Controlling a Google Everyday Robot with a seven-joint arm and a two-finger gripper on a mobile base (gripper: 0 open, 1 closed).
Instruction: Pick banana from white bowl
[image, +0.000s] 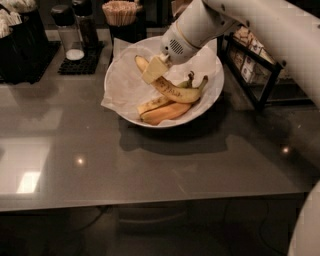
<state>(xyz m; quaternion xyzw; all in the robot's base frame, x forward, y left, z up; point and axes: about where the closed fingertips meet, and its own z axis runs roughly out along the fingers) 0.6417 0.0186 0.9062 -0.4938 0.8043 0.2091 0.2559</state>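
Note:
The speckled yellow banana (176, 91) is tilted up in the white bowl (214, 89), its stem end (204, 80) pointing right and its other end raised to the upper left. My gripper (153, 70) is shut on the banana near its upper left end, with the white arm reaching in from the upper right. A smoother orange-yellow banana (167, 113) and a paler banana (151, 104) lie on the crumpled white paper (125, 85) in the bowl, below the held one.
The bowl stands on a grey table (150, 170). Behind it are shakers (66, 27) on a black mat, a basket of sticks (120, 12) and dark containers (20, 35) at the back left. A black wire rack (252, 67) stands right of the bowl.

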